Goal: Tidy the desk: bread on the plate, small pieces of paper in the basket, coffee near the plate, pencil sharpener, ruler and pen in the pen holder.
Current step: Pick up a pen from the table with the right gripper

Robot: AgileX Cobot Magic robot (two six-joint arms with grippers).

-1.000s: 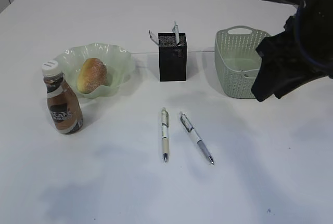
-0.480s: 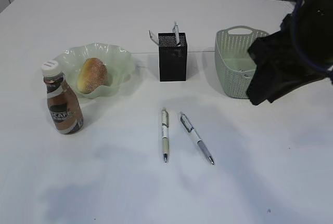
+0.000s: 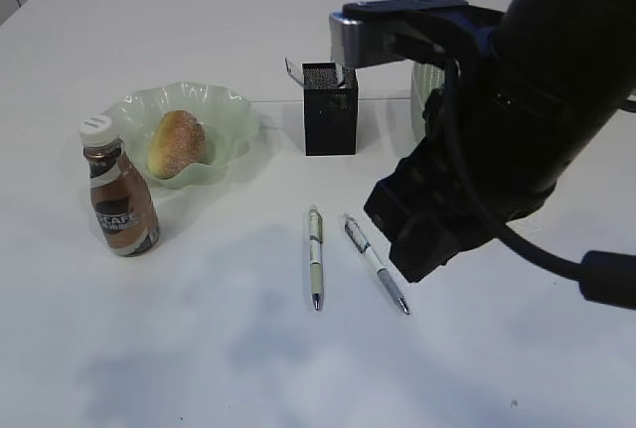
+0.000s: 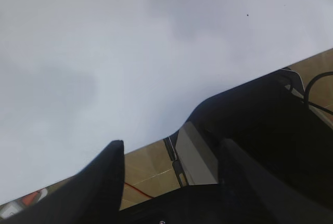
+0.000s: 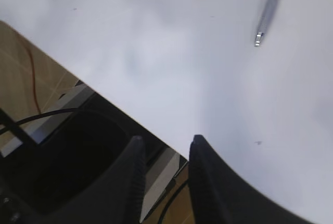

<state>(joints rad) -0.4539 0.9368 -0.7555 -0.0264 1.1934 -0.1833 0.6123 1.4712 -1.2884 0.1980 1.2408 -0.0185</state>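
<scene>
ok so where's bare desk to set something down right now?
Free: the whole front strip of the desk below the coffee and the two pens, and the back strip behind the plate and pen holder. Crowded: the right middle, where the right arm hangs just right of the pens.

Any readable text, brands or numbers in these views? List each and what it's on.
"CAFE": brown label of the coffee bottle; first letters unclear, smaller print under it blurred.
Left pen and right pen: barrel markings too small to read.
Wrist views: no text.
</scene>
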